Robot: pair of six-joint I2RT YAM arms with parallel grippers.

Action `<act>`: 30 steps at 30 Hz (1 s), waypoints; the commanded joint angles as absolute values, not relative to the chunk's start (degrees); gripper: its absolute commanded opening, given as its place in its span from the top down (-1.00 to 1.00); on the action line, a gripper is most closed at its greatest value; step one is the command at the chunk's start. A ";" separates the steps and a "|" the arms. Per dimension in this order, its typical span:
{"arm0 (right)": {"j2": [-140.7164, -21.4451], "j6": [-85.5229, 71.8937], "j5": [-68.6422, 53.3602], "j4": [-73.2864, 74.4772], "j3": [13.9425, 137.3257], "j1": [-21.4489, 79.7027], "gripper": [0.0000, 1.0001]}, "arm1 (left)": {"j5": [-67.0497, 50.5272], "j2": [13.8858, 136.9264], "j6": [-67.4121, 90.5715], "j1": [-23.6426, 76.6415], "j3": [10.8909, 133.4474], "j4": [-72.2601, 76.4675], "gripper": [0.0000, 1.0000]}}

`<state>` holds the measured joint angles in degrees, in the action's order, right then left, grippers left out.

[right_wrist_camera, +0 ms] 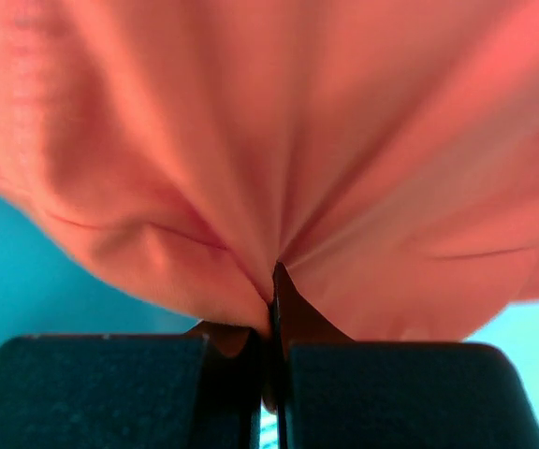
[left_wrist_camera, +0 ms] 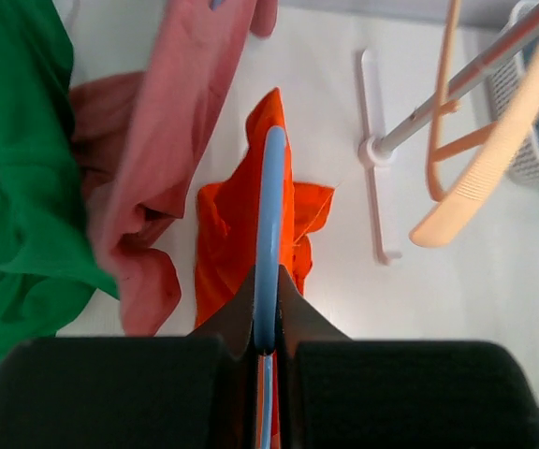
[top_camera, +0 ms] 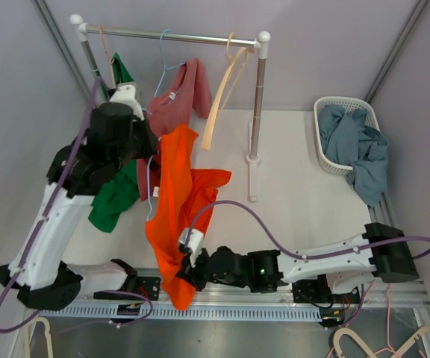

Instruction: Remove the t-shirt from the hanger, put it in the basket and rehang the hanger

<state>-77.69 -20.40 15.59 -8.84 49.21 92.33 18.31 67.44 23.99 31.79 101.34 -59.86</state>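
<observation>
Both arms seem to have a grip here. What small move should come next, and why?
Probably the right gripper should pull the orange t-shirt a little toward the table's near edge, while the left gripper holds the blue hanger steady. Each is shut on its thing, and the shirt's upper end is not yet off the hanger.

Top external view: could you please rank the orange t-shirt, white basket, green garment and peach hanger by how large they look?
1. orange t-shirt
2. white basket
3. green garment, counting only what shows; the left arm hides part of it
4. peach hanger, long but thin
</observation>
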 commanded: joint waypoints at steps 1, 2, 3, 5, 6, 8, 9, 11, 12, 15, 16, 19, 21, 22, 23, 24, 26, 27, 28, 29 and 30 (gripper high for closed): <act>-84.79 -18.81 5.73 -7.47 53.94 95.44 1.00 | 18.98 71.27 24.17 30.85 104.58 -50.54 0.99; -86.73 -18.90 4.41 -7.04 55.10 96.93 1.00 | 19.25 73.02 24.26 30.85 106.68 -50.54 0.99; -88.66 -19.24 4.31 -6.68 56.15 97.64 1.00 | 19.86 74.17 24.08 30.76 108.44 -50.97 0.99; -93.24 -20.12 7.18 -5.28 58.17 98.87 1.00 | 19.52 76.80 23.73 30.24 116.05 -53.85 0.99; -93.69 -20.65 8.16 -5.19 57.92 98.88 1.00 | 19.16 79.43 23.64 29.97 117.84 -55.01 0.99; -92.12 -22.76 12.71 -6.06 54.69 98.18 1.00 | 16.80 81.03 22.77 29.97 120.92 -58.25 0.99; -90.54 -23.55 13.35 -6.50 53.19 96.69 1.00 | 15.83 80.51 22.50 29.97 122.68 -58.79 0.99; -85.38 -23.73 12.05 -9.38 49.50 94.93 1.00 | 17.48 78.41 21.72 29.97 120.34 -57.32 0.99; -84.04 -23.38 7.26 -11.06 47.05 94.14 1.00 | 18.97 77.01 21.19 29.71 118.50 -56.17 0.99; -85.77 -21.98 3.09 -10.91 50.68 96.66 1.00 | 19.43 80.40 20.91 27.78 123.89 -58.96 0.99; -87.61 -21.54 4.73 -6.46 52.80 97.55 1.00 | 18.55 83.90 21.53 27.43 127.49 -61.50 0.99; -91.76 -23.46 14.46 -2.21 55.20 97.74 1.00 | 11.53 83.60 22.50 27.68 128.95 -61.89 0.99; -88.53 -26.97 17.92 -2.11 51.45 95.64 1.00 | 8.44 79.48 22.33 29.08 123.00 -59.69 0.99; -86.59 -27.77 19.76 -2.28 49.94 92.93 1.00 | 7.83 77.37 21.63 29.35 119.04 -58.63 0.99; -84.75 -28.82 21.69 -1.59 48.62 91.51 1.00 | 7.21 73.08 21.19 29.70 117.44 -58.80 0.99; -81.42 -30.83 23.27 -0.45 47.73 90.02 1.00 | 6.51 71.04 20.83 30.06 114.38 -59.32 0.99; -79.11 -32.86 26.71 6.21 46.41 84.40 1.00 | 6.07 63.16 19.08 30.15 106.57 -58.98 0.99; -77.97 -35.48 27.94 9.20 46.49 82.11 1.00 | 6.76 60.06 18.55 30.15 104.26 -58.54 0.99; -77.70 -36.55 28.91 14.27 46.67 79.65 1.00 | 7.64 56.81 17.76 30.15 100.15 -58.01 0.99; -77.52 -36.82 28.39 15.63 46.50 74.84 1.00 | 8.69 53.38 17.32 30.15 96.45 -56.62 0.99; -77.26 -36.30 27.08 16.08 46.41 72.53 1.00 | 10.62 46.82 16.97 30.23 94.68 -55.73 0.99</act>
